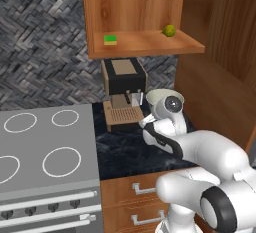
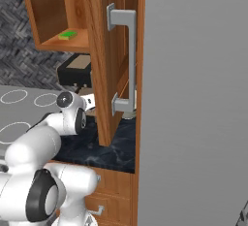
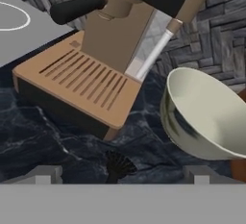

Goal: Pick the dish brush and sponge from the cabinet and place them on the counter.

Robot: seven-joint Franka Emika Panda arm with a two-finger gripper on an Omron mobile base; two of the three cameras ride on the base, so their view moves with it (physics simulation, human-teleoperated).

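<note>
Sponge (image 1: 110, 39) is what's left to fetch by the look of it, sitting flat on the open cabinet (image 1: 145, 44) shelf, well above the coffee machine (image 1: 123, 93) and a bit to its left in the left base view. A round yellow-green fruit (image 1: 169, 30) shares that shelf further right, well apart from it.

Dish brush (image 3: 118, 166) looks already down: in the hand view there's a dark bristly head on the black marbled counter (image 3: 57, 146), just in front of the coffee machine's drip tray and left of the white bowl (image 3: 206, 115). I think that's the brush, but only the head pokes out above the bottom edge, so I can't say which way the handle runs.

Gripper (image 3: 121, 175) hangs low over the counter in front of the coffee machine, fingers spread wide with nothing between them; the brush head sits about midway between the two tips.

So the key relation: the sponge lies up and away from the gripper, on the shelf over the coffee machine. My guess is the arm has to lift well clear of the machine's top before reaching in, coming at the sponge's flat sides
</note>
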